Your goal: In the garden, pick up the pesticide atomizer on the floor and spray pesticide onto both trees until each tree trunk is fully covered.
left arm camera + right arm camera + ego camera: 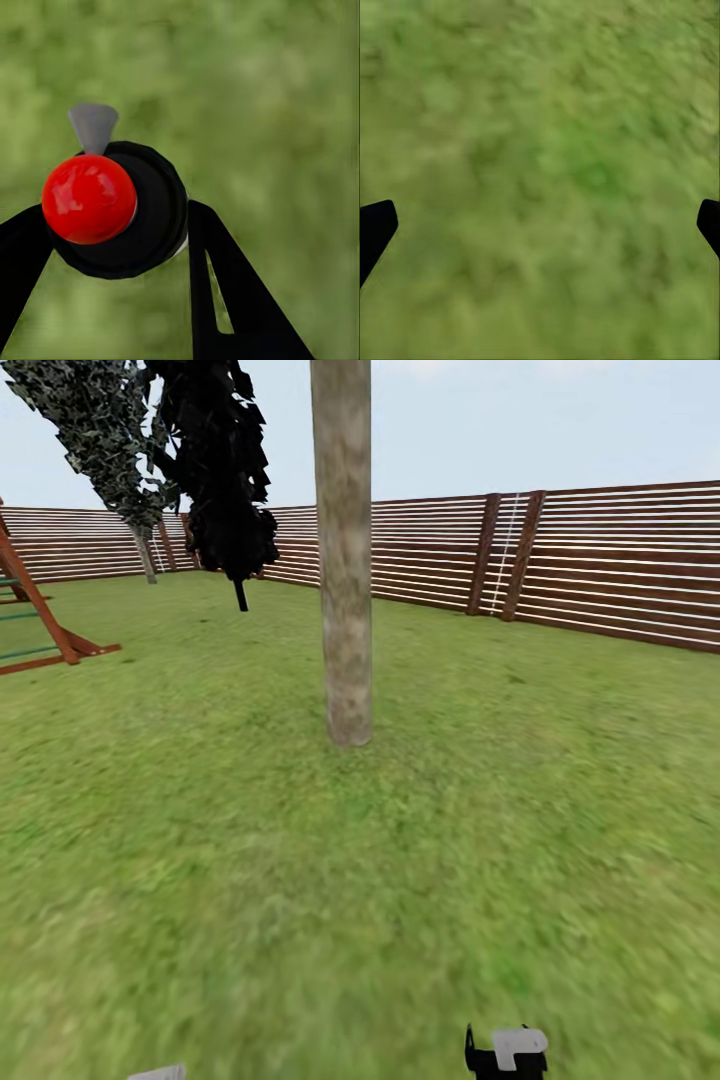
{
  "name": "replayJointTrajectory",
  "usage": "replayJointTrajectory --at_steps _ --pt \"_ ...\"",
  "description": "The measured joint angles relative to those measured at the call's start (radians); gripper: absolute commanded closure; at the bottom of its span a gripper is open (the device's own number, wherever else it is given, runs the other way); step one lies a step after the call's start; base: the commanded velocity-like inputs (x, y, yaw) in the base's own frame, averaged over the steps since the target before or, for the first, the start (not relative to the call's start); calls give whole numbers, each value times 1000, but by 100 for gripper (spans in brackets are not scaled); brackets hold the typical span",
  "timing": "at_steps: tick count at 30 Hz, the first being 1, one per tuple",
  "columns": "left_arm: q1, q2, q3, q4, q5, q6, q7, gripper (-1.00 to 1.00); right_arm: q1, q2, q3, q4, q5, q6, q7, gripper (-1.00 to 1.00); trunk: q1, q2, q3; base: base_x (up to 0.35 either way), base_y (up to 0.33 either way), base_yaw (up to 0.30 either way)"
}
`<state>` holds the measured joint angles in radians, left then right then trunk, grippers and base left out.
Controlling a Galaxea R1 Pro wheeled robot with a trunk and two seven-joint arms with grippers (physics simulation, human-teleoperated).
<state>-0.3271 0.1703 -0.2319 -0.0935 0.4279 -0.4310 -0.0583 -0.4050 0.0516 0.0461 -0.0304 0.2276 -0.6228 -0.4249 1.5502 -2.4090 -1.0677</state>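
Observation:
The pesticide atomizer [112,214] has a round black body, a glossy red ball on top and a grey nozzle. My left gripper [120,259] is shut on it, one black finger [225,300] on each side, over blurred grass. My right gripper [540,225] is open above bare lawn, its fingertips [375,225] far apart. One thick mottled grey-brown tree trunk [345,560] rises from the grass straight ahead, a few steps away. I see no white specks on it. The other thick tree is out of view.
A brown slatted fence [600,560] runs along the back and right. Two thin-trunked dark trees [225,480] stand at the back left, and a red-brown wooden frame [45,625] at the far left. Green lawn [400,880] lies between me and the trunk. A black-and-white arm part [505,1052] pokes in below.

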Motion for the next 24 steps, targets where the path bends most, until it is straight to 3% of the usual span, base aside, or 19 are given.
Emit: replayJointTrajectory --at_steps 24 --pt "0 0 0 0 -1 0 0 100 0 0 0 0 0 0 0 -100 0 0 0 339 0 0"
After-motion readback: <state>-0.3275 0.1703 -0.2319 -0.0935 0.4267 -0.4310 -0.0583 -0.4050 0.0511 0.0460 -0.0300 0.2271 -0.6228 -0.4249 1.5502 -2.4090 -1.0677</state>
